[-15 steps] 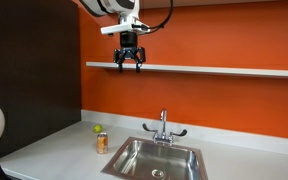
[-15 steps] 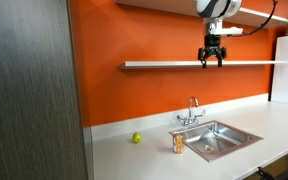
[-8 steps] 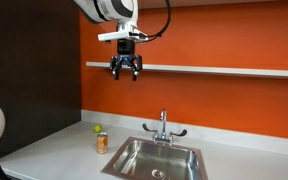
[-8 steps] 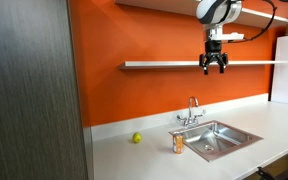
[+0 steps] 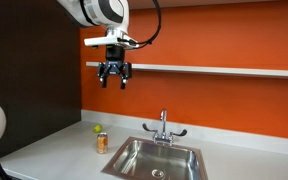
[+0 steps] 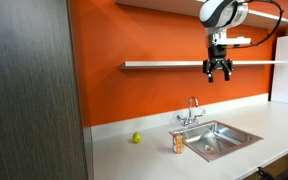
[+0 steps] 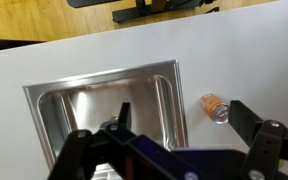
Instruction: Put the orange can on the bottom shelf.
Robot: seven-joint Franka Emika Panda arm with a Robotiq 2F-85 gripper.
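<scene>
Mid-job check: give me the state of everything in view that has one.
gripper: open, holding nothing, raised near the bottom shelf.
orange can: upright on the countertop beside the sink, ungrasped.
bottom shelf: orange can not on it yet.
yellow-green ball: resting on the countertop, apart from the can.

Black gripper (image 6: 219,76) on white arm (image 6: 224,13), upper right, pointing down, level with thin white-grey bottom shelf (image 6: 164,65) on orange wall (image 6: 134,95). Jaws spread, nothing between them. Small orange can (image 6: 178,143) upright on pale surface (image 6: 129,158) well below gripper, just left of stainless steel sink (image 6: 219,138). Yellow-green ball (image 6: 137,138) left of can, nearer wall. Chrome faucet (image 6: 193,110) at far edge of sink. Second shelf (image 6: 159,6) higher on wall. Dark wood-grain panel (image 6: 29,90) at left.
</scene>
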